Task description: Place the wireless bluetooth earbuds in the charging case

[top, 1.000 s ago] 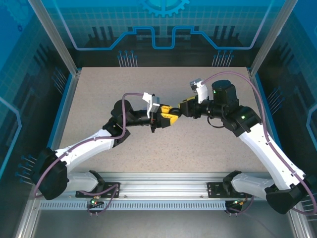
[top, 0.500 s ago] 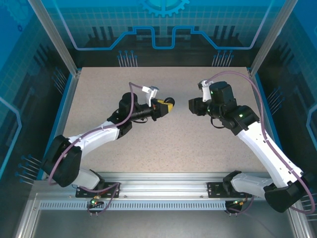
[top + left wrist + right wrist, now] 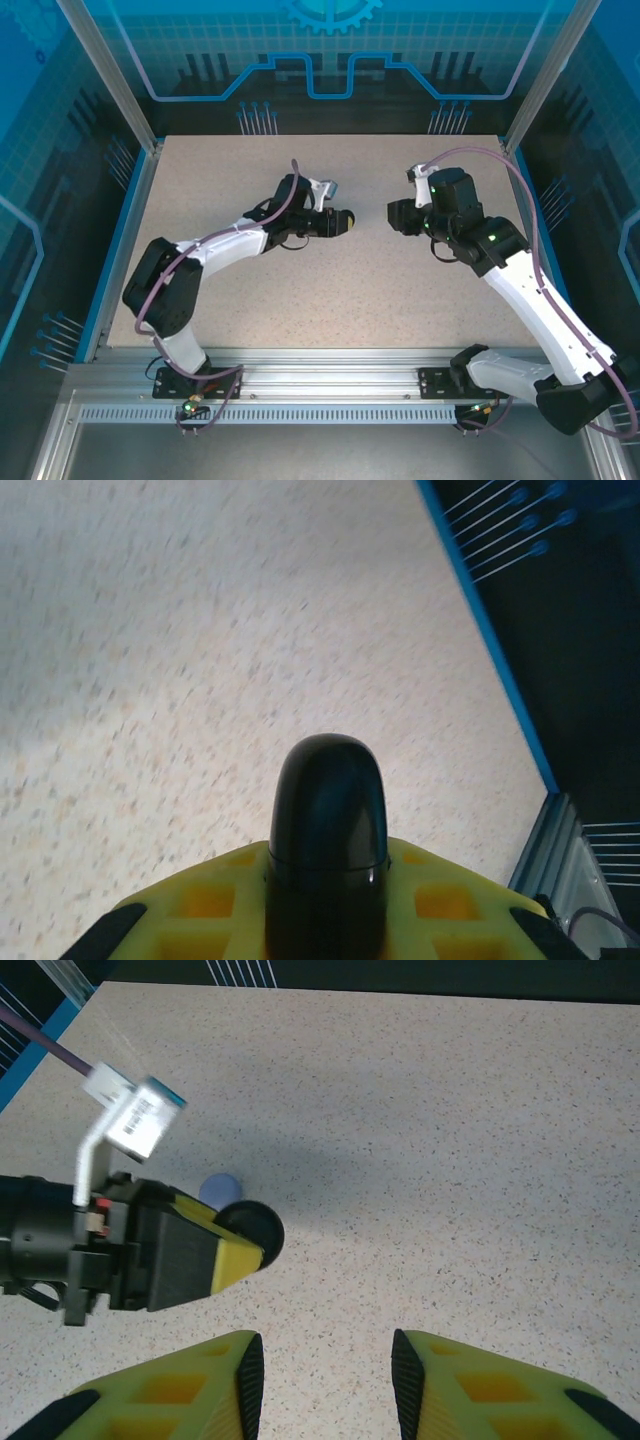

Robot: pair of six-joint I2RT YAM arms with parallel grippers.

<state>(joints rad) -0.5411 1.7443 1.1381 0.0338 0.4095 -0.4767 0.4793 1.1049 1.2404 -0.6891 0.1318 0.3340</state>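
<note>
Since a second ago the two arms have been drawn apart from their meeting at mid-desk: the left is swung toward the far side, the right pulled back to its own side. The left end effector (image 3: 333, 222) is clamped on the black charging case (image 3: 327, 810), which is held edge-on with its rounded rim pointed toward the right arm. A seam is seen across it, so the lid is judged shut. Just behind that rim, on the desk (image 3: 300, 300), a small lavender piece (image 3: 218, 1189) is half hidden; whether it is an earbud cannot be told. It is judged much nearer the left end effector, just beside its tip on the far side, but that one is occupied. Across a stretch of desk, the right end effector (image 3: 325, 1380) is held with fingers apart and nothing between them, aimed toward the case. From it, the lavender piece lies ahead and to the left, well apart.
</note>
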